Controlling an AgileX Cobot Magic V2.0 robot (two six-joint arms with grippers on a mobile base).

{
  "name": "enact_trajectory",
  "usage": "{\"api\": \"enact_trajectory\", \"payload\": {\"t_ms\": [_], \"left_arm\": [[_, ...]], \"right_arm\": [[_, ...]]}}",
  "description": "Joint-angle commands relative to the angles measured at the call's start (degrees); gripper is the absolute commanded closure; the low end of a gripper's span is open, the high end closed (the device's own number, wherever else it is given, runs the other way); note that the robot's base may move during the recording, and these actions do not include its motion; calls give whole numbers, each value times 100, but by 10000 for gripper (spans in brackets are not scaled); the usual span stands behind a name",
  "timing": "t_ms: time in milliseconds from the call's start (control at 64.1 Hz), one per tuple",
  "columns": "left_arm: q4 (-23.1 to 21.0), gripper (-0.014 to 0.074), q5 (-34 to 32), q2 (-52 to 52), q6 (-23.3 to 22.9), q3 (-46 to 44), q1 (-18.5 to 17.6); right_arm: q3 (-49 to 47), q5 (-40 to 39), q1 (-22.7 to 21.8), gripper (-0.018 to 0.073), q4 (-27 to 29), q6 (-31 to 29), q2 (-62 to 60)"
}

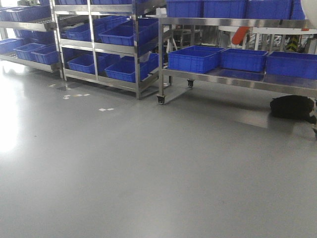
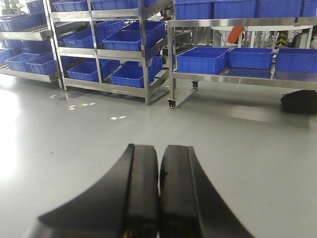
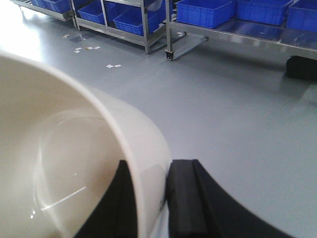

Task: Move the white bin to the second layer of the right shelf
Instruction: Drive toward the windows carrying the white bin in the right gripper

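Grey, glossy flooring (image 1: pixel 148 173) fills most of every view, and a bright glare is seen on it at the far left. Along the back wall at the left, a low stainless-steel rack (image 1: pixel 29 24) is stocked with blue rectangular plastic crates (image 1: pixel 27 51). Just beside it, a taller stainless-steel rack (image 1: pixel 137 59) with sloping levels is loaded with more blue crates (image 1: pixel 121 34); whether rollers are fitted to its rails cannot be told at this distance. Small white floor markers (image 1: pixel 105 109) are scattered in front of these racks. Further right, a wheeled stainless-steel table (image 1: pixel 237 22) is seen, with a row of blue crates (image 1: pixel 194 58) set on its lower shelf and others on top. An orange object (image 1: pixel 240 34) is partly visible behind it, too small to identify. A black bag (image 1: pixel 292 106) lies on the floor under the table's right end.

In the left wrist view, the left gripper (image 2: pixel 158 188) is held above the bare floor with its two black fingers pressed together and nothing between them. In the right wrist view, the smooth cream-white plastic bin (image 3: pixel 59 148) is gripped by the right gripper (image 3: pixel 148 171): its wall is clamped between one finger inside and one outside. The bin is carried clear of the floor, well apart from the racks.
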Motion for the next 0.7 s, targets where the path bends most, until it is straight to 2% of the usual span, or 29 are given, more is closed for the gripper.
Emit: {"api": "enact_trajectory", "payload": {"t_ms": [0,687], "left_arm": [[-31,512,-482,-80,-20,211,-21],[-31,512,-482,-80,-20,211,-21]], "right_arm": [[-161,-583,-29,503,-10,5,22],[-154,-582,-29,503,-10,5,22]]}}
